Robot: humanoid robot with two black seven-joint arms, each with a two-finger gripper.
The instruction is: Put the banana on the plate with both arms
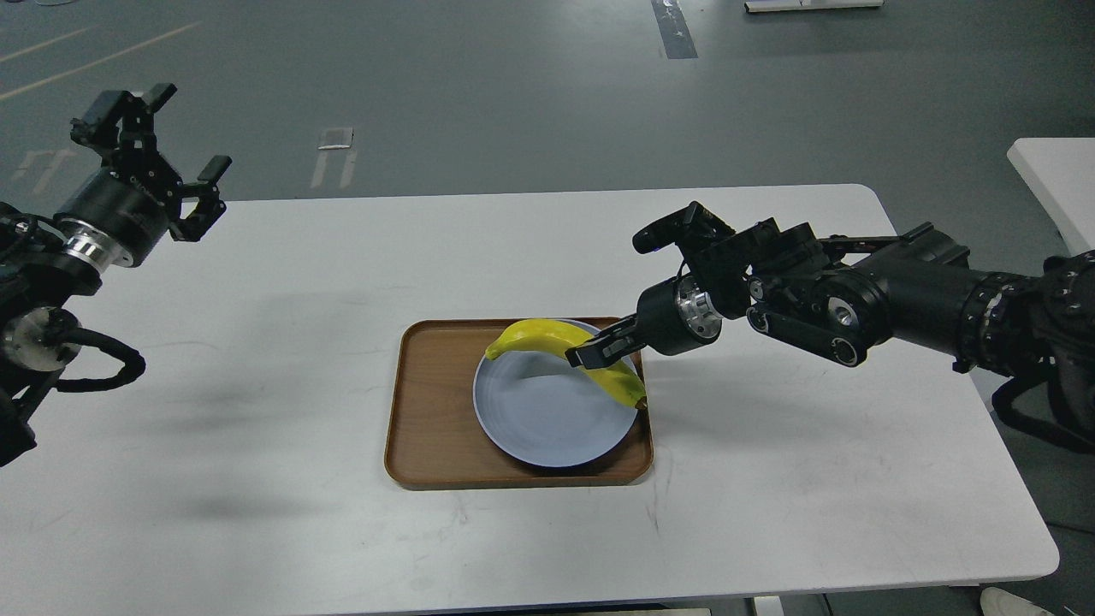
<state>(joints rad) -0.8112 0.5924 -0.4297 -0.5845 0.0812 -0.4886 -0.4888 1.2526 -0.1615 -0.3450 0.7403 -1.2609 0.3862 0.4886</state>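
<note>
right gripper [590,352] is pinching the banana [560,346] mid-length, long axis slanting over the plate's [547,419] far-right rim. left gripper [175,150] is spread wide, well off to the left, so right's way nearer.

lab/test hall | grey taped floor [513,85] | white table [299,282] | 2nd white table [1056,175]

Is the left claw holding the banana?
No. The left claw hangs open and empty, far from the banana; the right claw grips it.
</note>
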